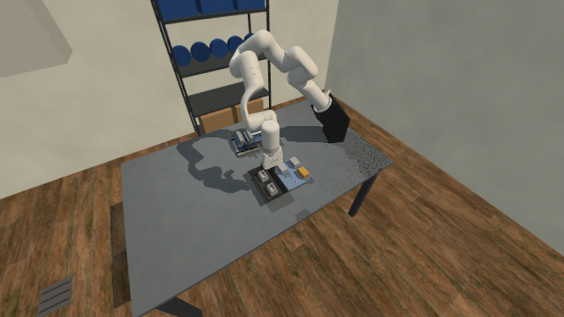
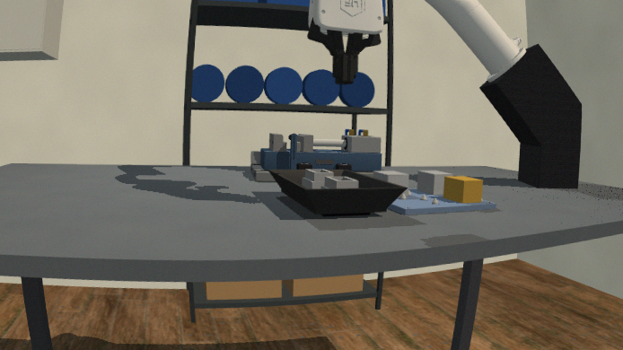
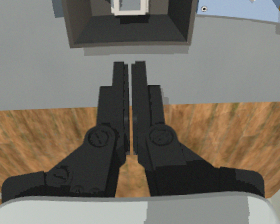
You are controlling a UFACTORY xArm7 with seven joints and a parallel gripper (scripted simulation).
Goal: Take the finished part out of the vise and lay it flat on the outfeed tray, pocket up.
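Note:
My gripper (image 2: 345,81) is shut with nothing between its fingers. It hangs high above the table, over the near side of the black outfeed tray (image 2: 337,192). Two grey machined parts (image 2: 318,176) (image 2: 340,182) lie on the tray's floor. The blue vise (image 2: 321,151) stands behind the tray; no part shows between its jaws. In the top view the tray (image 1: 269,184) lies in front of the vise (image 1: 245,141).
A light blue fixture plate (image 2: 441,201) lies right of the tray, with a yellow block (image 2: 462,188) and grey blocks (image 2: 433,180) on it. The arm's black base (image 2: 537,121) stands at the back right. A metal shelf with blue bins stands behind the table.

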